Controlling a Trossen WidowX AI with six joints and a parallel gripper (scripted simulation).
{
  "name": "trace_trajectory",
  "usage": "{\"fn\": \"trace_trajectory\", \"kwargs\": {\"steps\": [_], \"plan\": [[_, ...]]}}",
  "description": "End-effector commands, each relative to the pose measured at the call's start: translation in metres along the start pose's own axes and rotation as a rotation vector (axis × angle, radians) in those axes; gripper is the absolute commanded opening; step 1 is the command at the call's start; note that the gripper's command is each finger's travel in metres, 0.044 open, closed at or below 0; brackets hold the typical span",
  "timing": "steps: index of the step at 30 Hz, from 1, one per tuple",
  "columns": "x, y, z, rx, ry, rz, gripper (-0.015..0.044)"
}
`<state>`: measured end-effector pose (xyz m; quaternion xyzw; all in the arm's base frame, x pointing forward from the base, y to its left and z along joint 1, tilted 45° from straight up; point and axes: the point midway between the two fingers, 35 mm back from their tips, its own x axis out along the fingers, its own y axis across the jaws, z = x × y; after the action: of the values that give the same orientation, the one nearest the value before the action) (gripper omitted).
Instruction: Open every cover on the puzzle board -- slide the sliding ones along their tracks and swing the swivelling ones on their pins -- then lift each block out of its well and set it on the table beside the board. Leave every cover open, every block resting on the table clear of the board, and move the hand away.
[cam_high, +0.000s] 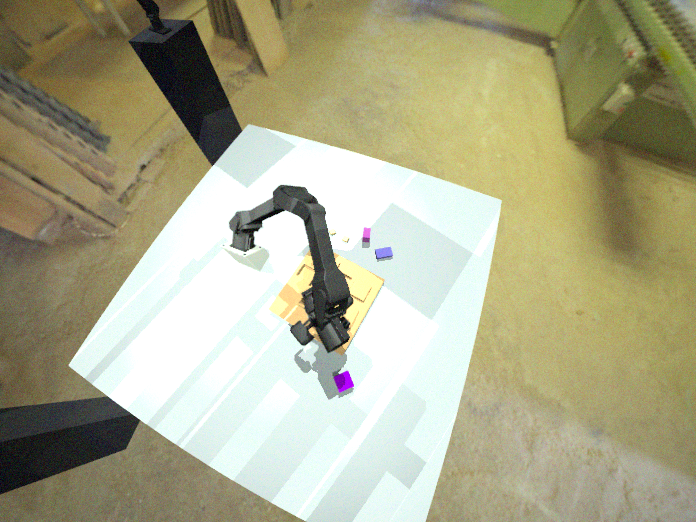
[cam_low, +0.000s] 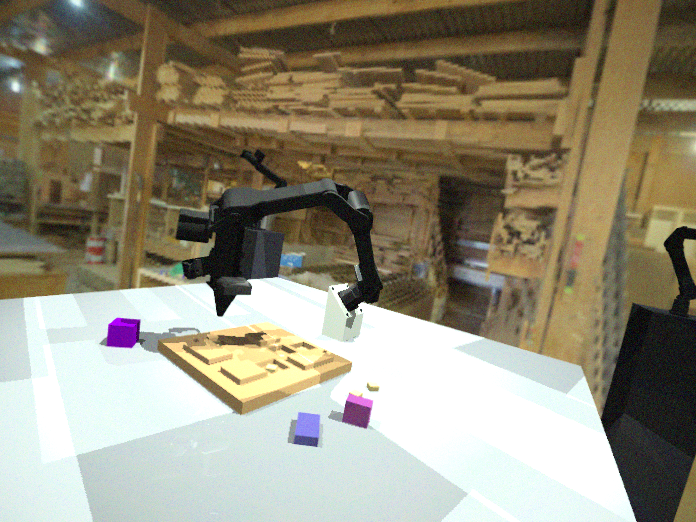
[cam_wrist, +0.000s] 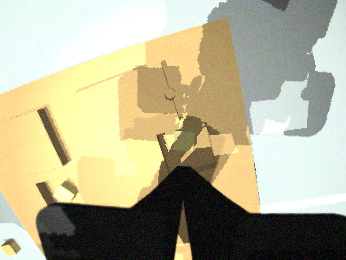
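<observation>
The wooden puzzle board (cam_high: 285, 304) (cam_low: 242, 405) (cam_wrist: 220, 50) lies flat. Its raised covers include one (cam_low: 242, 371) at the near side and another (cam_low: 208, 353) farther left. Dark openings show beside some covers. A small pale piece (cam_low: 271, 368) (cam_wrist: 65, 191) is on the board; whether it sits in a well is unclear. My gripper (cam_low: 220, 313) (cam_wrist: 183, 172) is shut and empty above the board. A purple block (cam_high: 343, 382) (cam_low: 123, 332), a magenta block (cam_high: 366, 234) (cam_low: 357, 411) and a blue block (cam_high: 383, 253) (cam_low: 307, 429) rest off the board. The arm and shadows hide parts of the board.
Two small yellow pieces, one (cam_high: 332, 232) (cam_low: 373, 386) and another (cam_high: 345, 239) (cam_low: 355, 393), lie on the table beside the board. My arm's white base (cam_high: 255, 258) (cam_low: 337, 323) stands nearby. Black pedestals (cam_high: 182, 78) (cam_low: 646, 370) stand beyond the table edges.
</observation>
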<state>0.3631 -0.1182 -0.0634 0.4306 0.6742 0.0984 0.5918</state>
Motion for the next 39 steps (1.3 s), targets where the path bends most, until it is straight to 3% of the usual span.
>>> {"fn": "trace_trajectory", "kwargs": {"steps": [1, 13, 39], "plan": [[0.002, -0.002, 0.002, 0.021, -0.002, -0.002, 0.0000], [0.049, -0.002, 0.001, 0.021, -0.001, 0.000, 0.0000], [0.062, -0.001, -0.001, 0.021, -0.001, 0.000, 0.0000]]}}
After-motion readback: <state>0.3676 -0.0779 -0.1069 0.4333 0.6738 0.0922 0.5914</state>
